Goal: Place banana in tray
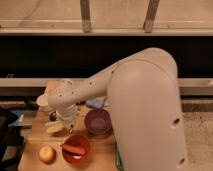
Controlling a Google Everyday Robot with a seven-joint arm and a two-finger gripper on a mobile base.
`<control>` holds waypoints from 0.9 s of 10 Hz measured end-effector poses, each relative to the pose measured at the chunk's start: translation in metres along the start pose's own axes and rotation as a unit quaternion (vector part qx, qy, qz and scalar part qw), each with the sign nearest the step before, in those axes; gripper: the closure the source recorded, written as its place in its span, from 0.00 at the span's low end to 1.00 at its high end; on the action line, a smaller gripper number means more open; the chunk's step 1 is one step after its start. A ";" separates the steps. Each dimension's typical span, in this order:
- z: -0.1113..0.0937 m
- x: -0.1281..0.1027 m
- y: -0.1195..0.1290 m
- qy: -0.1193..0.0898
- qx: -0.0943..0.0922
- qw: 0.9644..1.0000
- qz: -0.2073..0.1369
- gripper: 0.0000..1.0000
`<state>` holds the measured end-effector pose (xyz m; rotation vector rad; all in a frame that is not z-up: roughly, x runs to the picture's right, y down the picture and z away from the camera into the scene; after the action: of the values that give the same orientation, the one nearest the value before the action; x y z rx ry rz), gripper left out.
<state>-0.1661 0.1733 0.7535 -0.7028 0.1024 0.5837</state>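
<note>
The banana (54, 127), small and pale yellow, lies on the wooden table (35, 131) at the left, to the left of the purple bowl. My gripper (63, 119) hangs at the end of the white arm, right above and against the banana's right end. The green tray is almost wholly hidden behind my big white arm (145, 110); only a thin green sliver (116, 159) shows at the arm's lower edge.
A purple bowl (97, 121) stands right of the gripper. A red bowl (76, 148) holds an orange carrot (74, 149) in front. A round yellow fruit (47, 153) lies at the front left. A white cup (44, 100) and a blue object (95, 103) sit behind.
</note>
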 end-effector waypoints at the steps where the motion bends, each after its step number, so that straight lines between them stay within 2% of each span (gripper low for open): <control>1: -0.013 0.009 -0.018 -0.006 0.007 1.000 0.022 1.00; 3: -0.029 0.030 -0.050 -0.018 0.013 0.998 0.065 1.00; 5: -0.048 0.063 -0.081 -0.039 0.020 0.992 0.120 1.00; 7: -0.064 0.109 -0.104 -0.052 0.026 0.981 0.183 1.00; 9: -0.069 0.148 -0.114 -0.058 0.025 0.971 0.229 1.00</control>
<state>0.0258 0.1292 0.7257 -0.5957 0.1719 1.0605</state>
